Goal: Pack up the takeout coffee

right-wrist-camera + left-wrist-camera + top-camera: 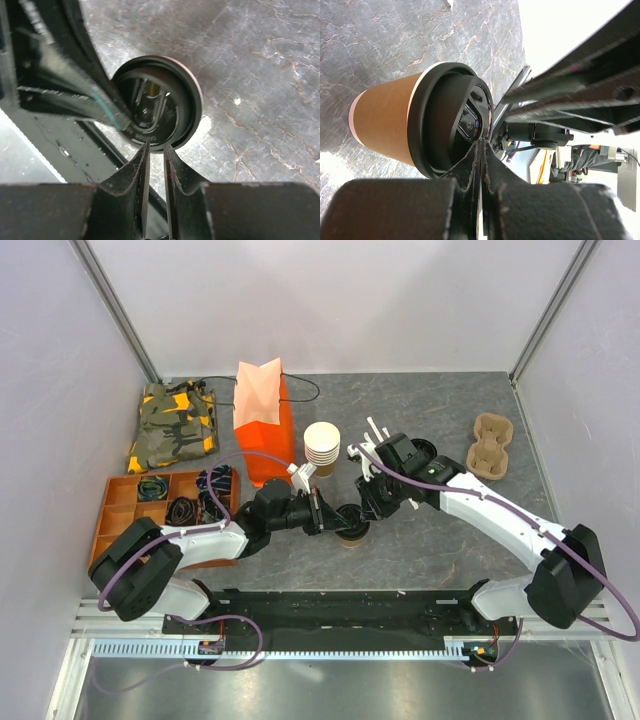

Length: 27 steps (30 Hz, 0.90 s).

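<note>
The takeout coffee [352, 533] stands upright on the tabletop [440, 550], near-right of the orange bag [265, 430], between the 2 tools. The left tool [481, 150] is fully closed, its tips at the lid's rim, gripping nothing. The right tool [156, 147] is parted slightly at the lid's edge, empty.

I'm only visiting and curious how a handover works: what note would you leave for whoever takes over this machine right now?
Left pincer: shut, tips against the rim of the black lid.
Right pincer: fingers slightly apart at the same lid, no grip that I can see.
The takeout coffee stands upright on the table between both arms. The orange bag stands farther back, to the left.
Done: lid on the cup.
Left: put the coffee in the bag.
</note>
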{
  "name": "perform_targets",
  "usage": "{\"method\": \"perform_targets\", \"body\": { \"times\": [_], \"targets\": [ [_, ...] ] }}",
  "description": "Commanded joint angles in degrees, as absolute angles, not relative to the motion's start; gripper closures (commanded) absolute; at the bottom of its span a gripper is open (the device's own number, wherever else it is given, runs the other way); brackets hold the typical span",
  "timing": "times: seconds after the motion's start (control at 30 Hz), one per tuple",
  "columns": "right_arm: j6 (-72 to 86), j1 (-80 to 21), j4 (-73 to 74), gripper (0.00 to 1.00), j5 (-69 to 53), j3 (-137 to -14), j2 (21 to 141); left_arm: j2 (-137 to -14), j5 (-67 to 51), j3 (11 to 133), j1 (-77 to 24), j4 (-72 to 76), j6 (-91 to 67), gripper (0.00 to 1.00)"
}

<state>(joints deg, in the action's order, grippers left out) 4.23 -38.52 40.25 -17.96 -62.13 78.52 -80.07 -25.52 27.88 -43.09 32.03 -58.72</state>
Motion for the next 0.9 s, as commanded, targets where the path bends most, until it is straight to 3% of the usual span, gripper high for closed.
{"method": "perform_targets", "body": {
  "times": [0.0,0.23,0.63,0.87],
  "targets": [
    [3.43,-38.85,41.66,0.76,-20.39,-65.56,75.94,-79.89,-22.24,27.42,-42.71,27.43,-56.43,0.98],
    [3.16,-38.85,43.24,0.76,-16.62,-68.91,75.76,-80.24,-22.32,27.42,-42.71,27.25,-56.34,0.98],
    [4.83,-38.85,37.1,0.82,-17.22,-57.05,82.79,-80.68,-21.45,26.81,-42.71,26.19,-56.51,0.98],
    [3.69,-38.94,39.29,0.88,-16.61,-58.36,83.85,-81.47,-21.01,26.81,-42.63,25.4,-56.87,0.98]
  ]
}}
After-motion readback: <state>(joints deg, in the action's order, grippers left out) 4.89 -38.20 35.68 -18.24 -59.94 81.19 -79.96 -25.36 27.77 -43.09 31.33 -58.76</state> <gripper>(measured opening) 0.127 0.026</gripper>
